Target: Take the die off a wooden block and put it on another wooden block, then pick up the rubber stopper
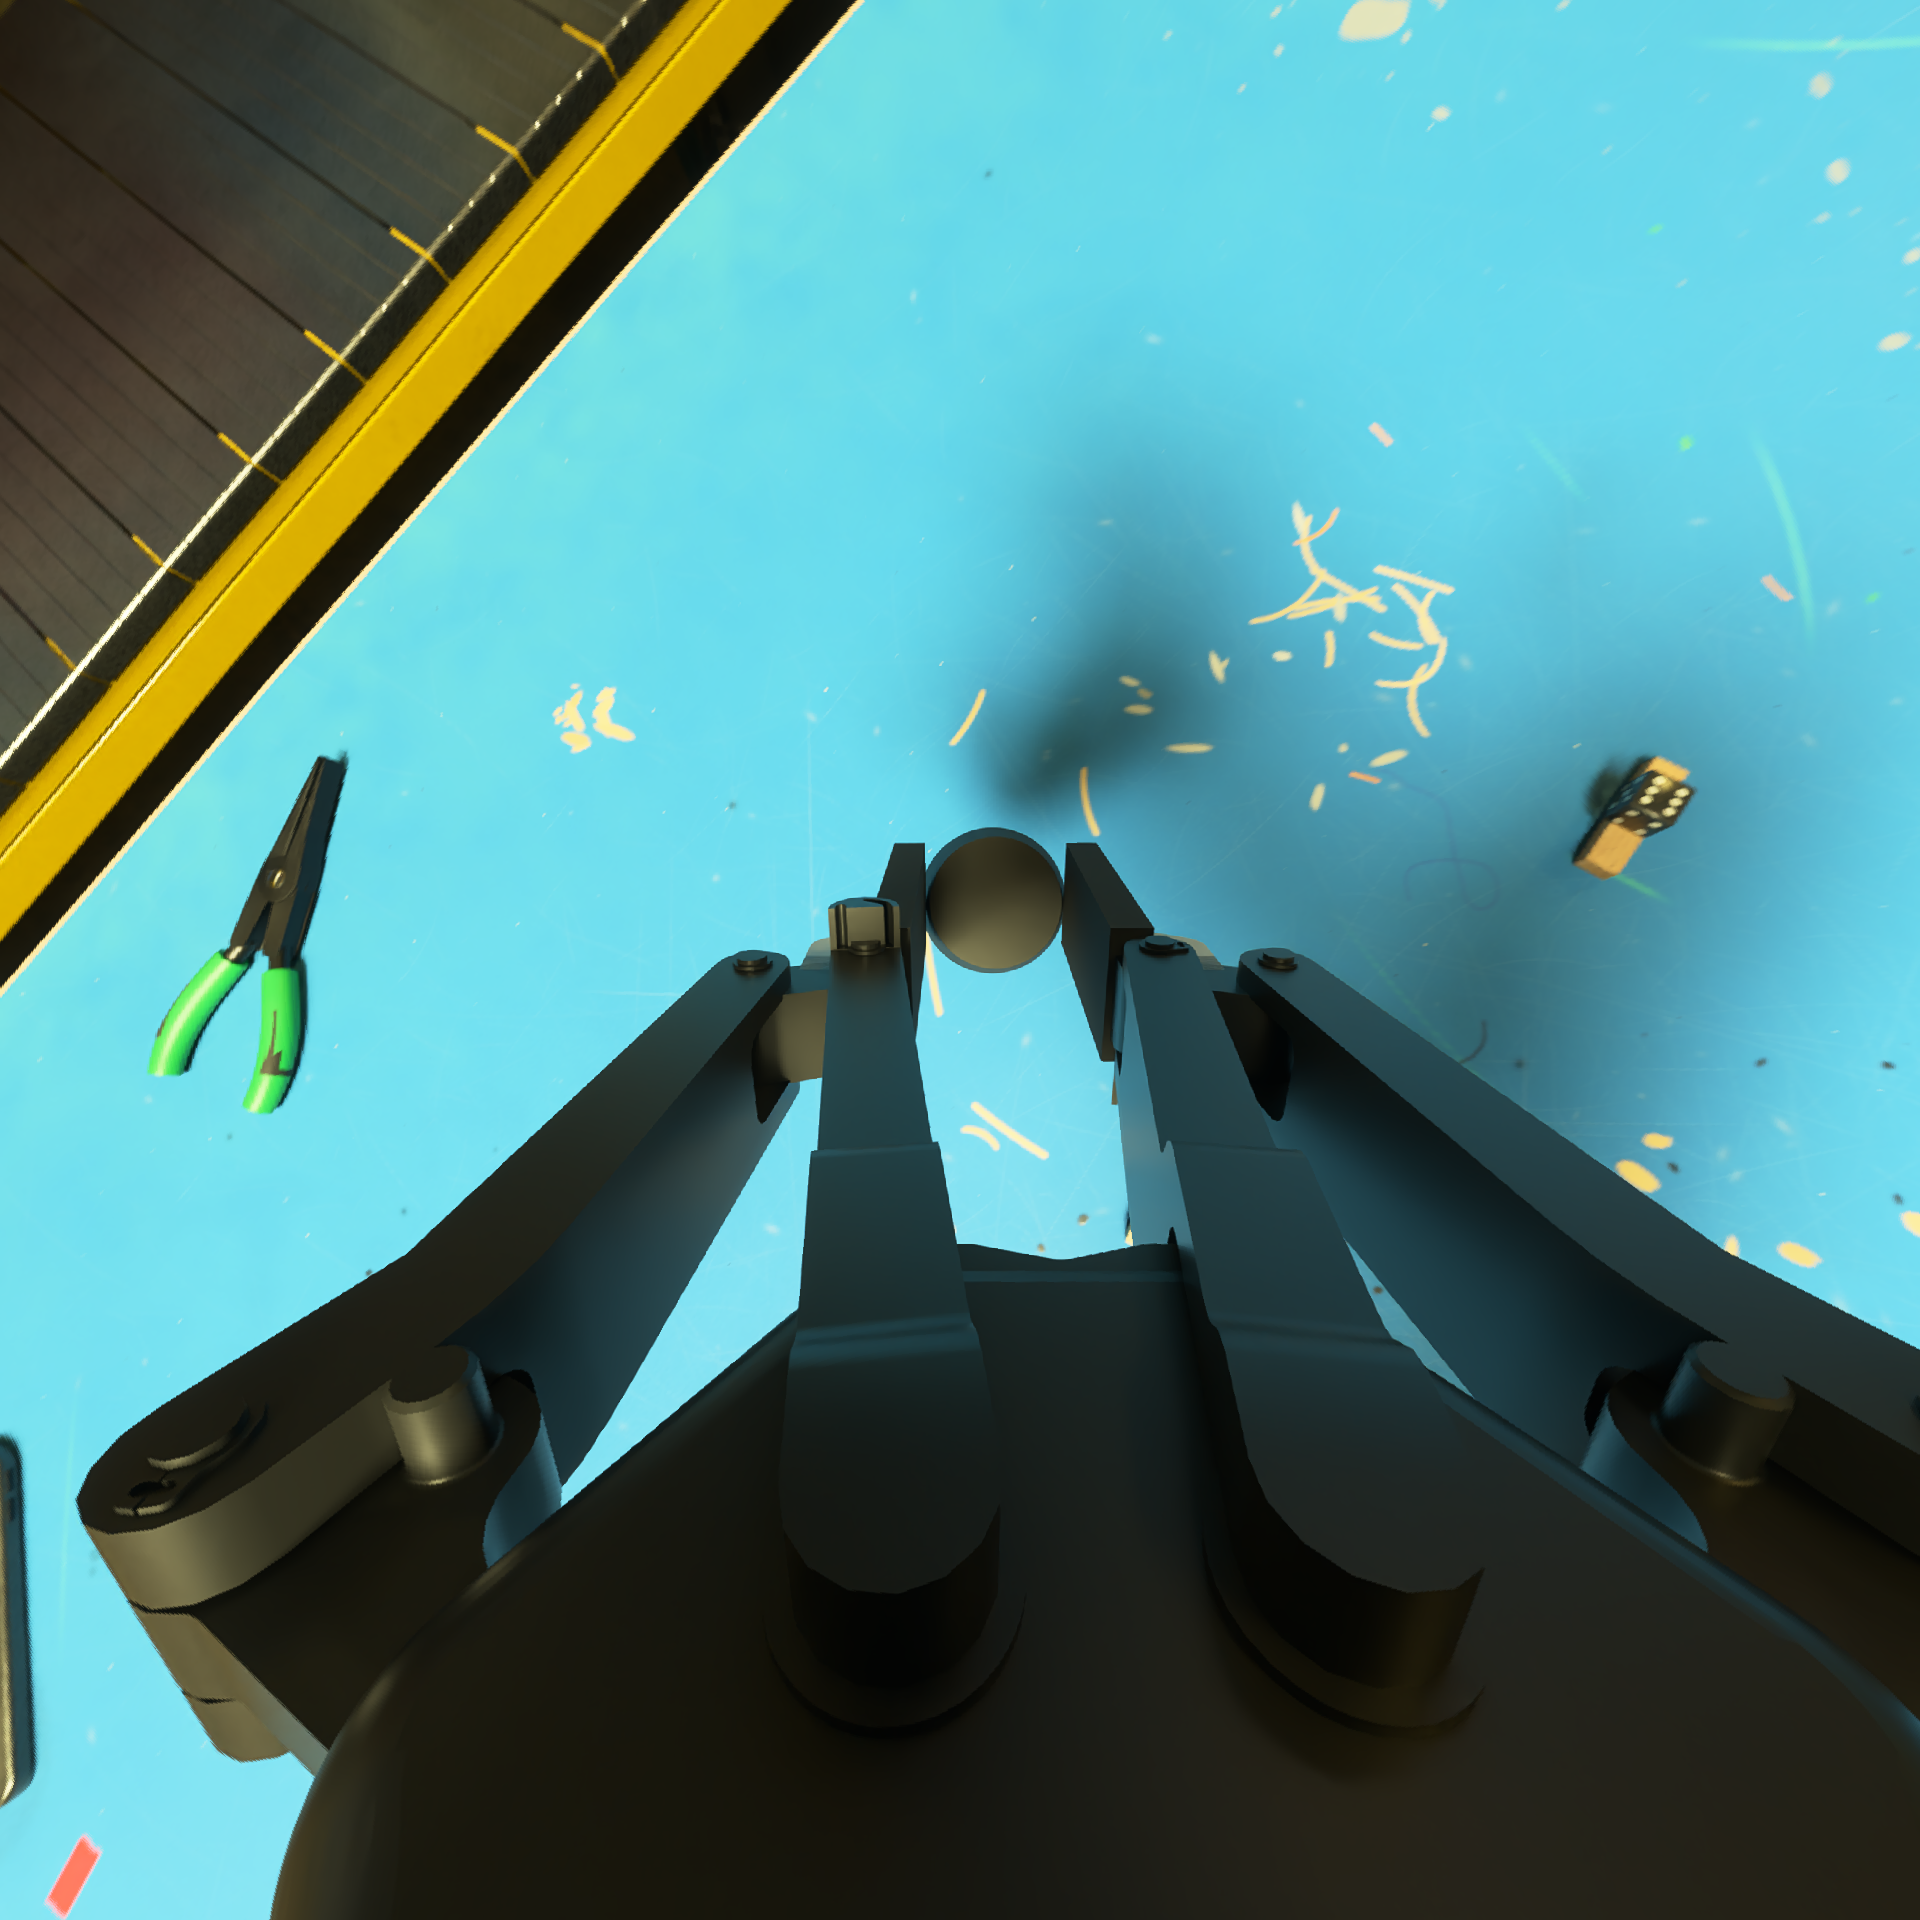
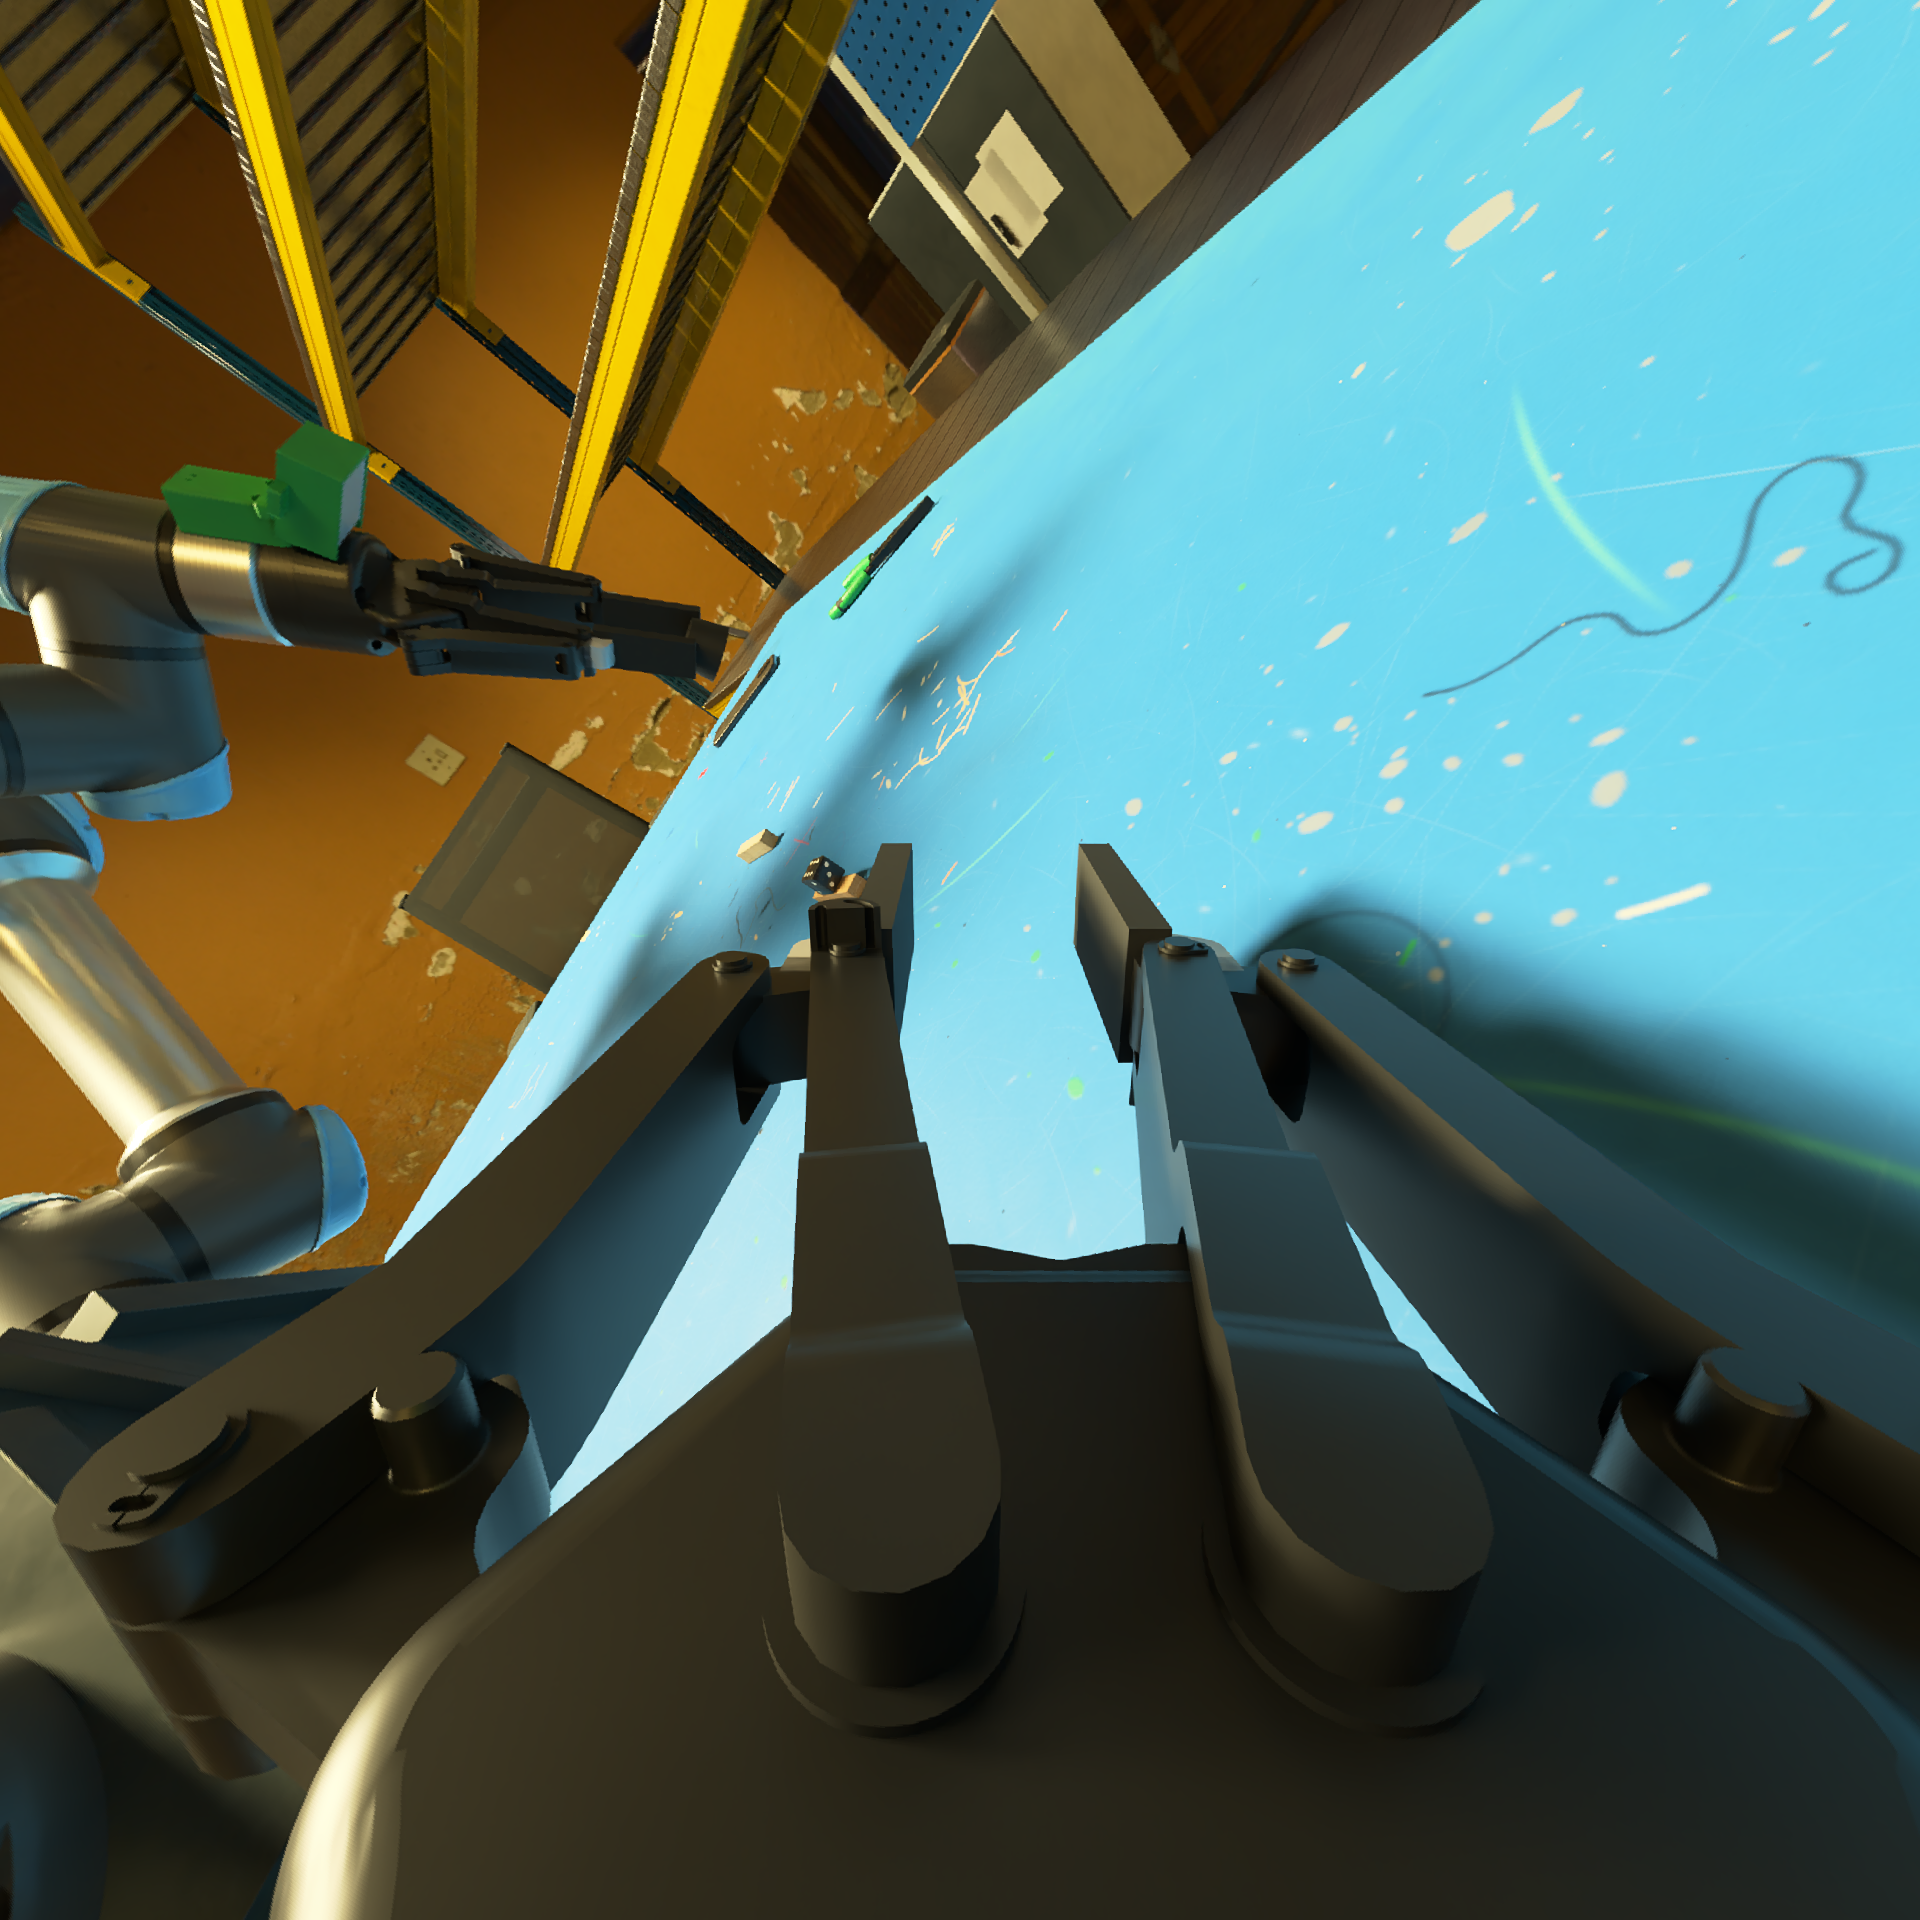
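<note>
In the left wrist view my left gripper is shut on the rubber stopper, a dark round plug seen end-on between the fingertips. It is held above the blue table, and its shadow lies farther out. The black die sits on a wooden block to the right. In the right wrist view my right gripper is open and empty over the table. The die on its block and a second, bare wooden block lie just left of its left finger. The left gripper shows farther off.
Green-handled pliers lie at the left near the table edge; they also show in the right wrist view. A dark flat device lies at the lower left edge. Yellow racking stands beyond the table edge.
</note>
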